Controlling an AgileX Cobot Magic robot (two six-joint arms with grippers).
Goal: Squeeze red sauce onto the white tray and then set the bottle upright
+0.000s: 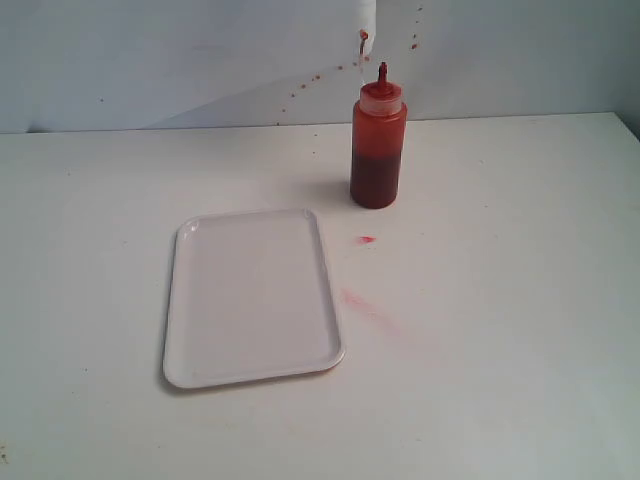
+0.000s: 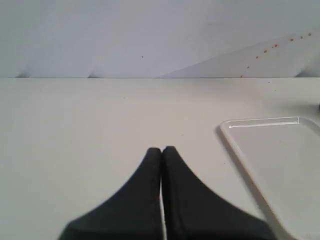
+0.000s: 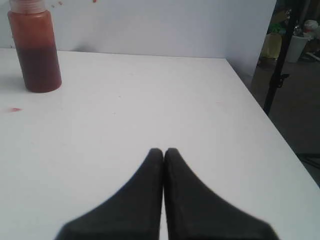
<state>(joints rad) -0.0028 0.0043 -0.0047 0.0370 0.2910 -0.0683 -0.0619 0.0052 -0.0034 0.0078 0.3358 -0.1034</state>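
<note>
Left gripper (image 2: 161, 148) first: sits fully closed, black fingers (image 2: 142, 205) pressed flat together down a thin seam, clamps nothing, hangs over the pale table (image 2: 75, 150) near one rounded corner of the white tray (image 2: 280, 165). Looks to be clear of the tabletop, though the wrist view does not settle that. Same for the right gripper (image 3: 164, 150): tips meeting with no gap, grips nothing, points across open table toward the far wall (image 3: 150, 25), well apart from the bottle (image 3: 35, 55). Now the bottle itself, in the exterior view (image 1: 378, 150): stands upright on the far part of the table, a little right of centre, long axis vertical, nozzle (image 1: 382, 72) aimed straight up, base flat on the surface. Shows darker red in the lower part and a lighter orange-red above. Touches neither gripper. Lies nearer and to the left of it, the white tray (image 1: 250, 300), flat on the table, long axis running near to far with a slight slant, surface plain white. Between tray and bottle, on the table just right of the tray's far right corner: a small red spot (image 1: 366, 240), and nearer, a faint pink smear (image 1: 365, 308). On the wall behind the bottle: scattered reddish specks (image 1: 300, 95).
</note>
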